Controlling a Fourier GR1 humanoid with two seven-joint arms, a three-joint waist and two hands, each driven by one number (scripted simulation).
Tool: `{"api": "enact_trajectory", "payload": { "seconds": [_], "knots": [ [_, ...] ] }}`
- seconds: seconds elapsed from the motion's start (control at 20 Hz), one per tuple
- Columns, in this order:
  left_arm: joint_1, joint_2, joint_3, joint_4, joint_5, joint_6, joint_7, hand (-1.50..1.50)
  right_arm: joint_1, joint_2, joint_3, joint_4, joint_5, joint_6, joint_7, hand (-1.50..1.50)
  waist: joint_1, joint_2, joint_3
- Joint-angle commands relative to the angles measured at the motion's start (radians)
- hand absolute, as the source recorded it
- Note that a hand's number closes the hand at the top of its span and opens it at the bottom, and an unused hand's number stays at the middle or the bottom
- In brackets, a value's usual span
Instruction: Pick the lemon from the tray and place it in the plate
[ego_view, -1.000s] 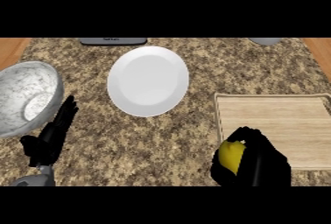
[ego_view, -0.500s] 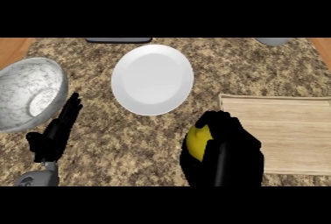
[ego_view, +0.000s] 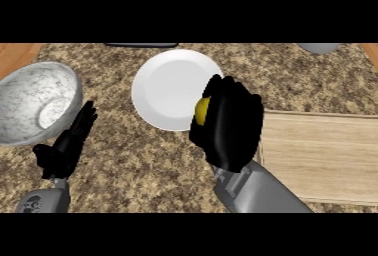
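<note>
Overhead, speckled granite surface (ego_view: 148, 170) spans view. Wooden tray (ego_view: 325, 155) at right edge. Speckled bowl (ego_view: 33, 102) at left edge. White plate (ego_view: 171, 87) near far middle. Right hand (ego_view: 229, 125) over plate's right rim, fingers curled round lemon (ego_view: 201, 111), mostly hidden. Left hand (ego_view: 66, 145) beside bowl near left edge, fingers straight, holding nothing.

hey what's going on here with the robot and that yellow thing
The right robot hand is curled around a lemon and holds it at the right rim of the white plate, not yet set down. The wooden tray it belongs to lies to the right. The left robot hand rests open beside a speckled bowl.
</note>
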Motion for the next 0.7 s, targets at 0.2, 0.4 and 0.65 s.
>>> {"api": "enact_trajectory", "payload": {
  "seconds": [0.2,0.4,0.65],
  "knots": [
    [0.006,-0.022,-0.033,-0.015,-0.022,0.004,0.005,0.0,-0.205,0.01,-0.063,0.369,-0.171,-0.274,0.085,1.5,0.018,0.004,0.001],
    [-0.038,-0.004,-0.014,0.017,-0.002,-0.023,0.011,0.0,-0.289,0.01,-0.067,0.541,-0.237,-0.366,0.064,1.5,0.029,0.01,0.0],
    [-0.039,-0.019,-0.014,0.036,-0.011,-0.005,-0.021,0.0,-0.331,0.01,-0.184,0.61,-0.251,-0.54,0.037,1.5,0.043,0.02,0.0]
  ]
}}
